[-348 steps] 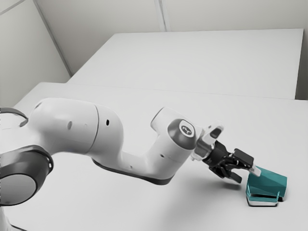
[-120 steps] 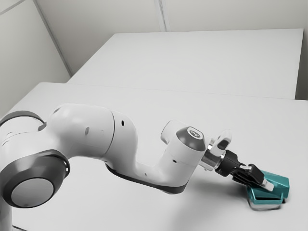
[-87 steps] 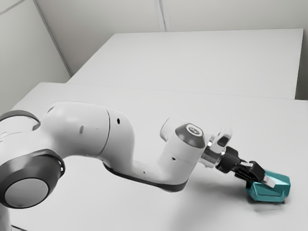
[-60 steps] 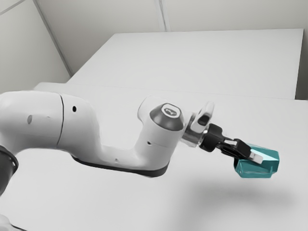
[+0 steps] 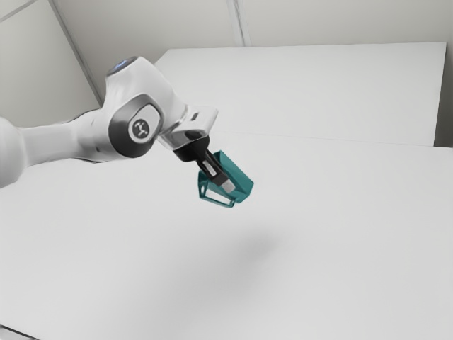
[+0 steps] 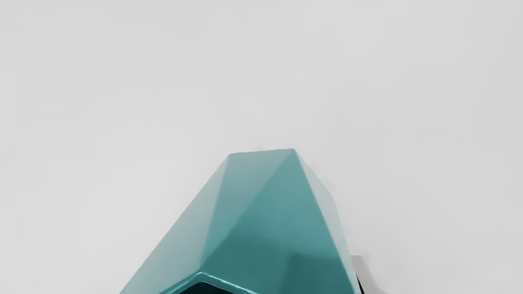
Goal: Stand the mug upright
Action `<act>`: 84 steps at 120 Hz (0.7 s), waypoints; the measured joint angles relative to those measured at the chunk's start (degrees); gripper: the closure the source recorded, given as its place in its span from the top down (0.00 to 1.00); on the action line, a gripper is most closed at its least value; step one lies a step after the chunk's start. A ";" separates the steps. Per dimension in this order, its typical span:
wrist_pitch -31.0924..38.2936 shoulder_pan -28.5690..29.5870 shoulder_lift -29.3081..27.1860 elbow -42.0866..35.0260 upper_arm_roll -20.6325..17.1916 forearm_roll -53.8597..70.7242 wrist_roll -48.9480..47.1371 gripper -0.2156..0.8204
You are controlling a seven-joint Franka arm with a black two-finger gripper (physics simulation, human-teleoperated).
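The teal faceted mug hangs in the air above the table, tilted, its handle toward the exterior view's lower left. My gripper is shut on its body; one light fingertip lies against the near side, and the far finger is hidden behind the mug. In the wrist view the mug rises from the bottom edge, with part of its dark opening at the very bottom. Beside the mug's wall there, a bit of one finger of the gripper peeks out.
The white table lies beneath the mug, with a soft shadow below it. A second white surface extends behind, up to the pale walls. A dark cable lies at the exterior view's lower left corner.
My gripper first closed on the mug lying on the table, then lifted it and carried it toward the exterior view's left and up. The hand has turned, and the mug's tilt has changed with it.
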 joint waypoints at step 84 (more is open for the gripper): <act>-9.61 9.30 3.68 -3.09 0.82 28.08 -19.55 0.03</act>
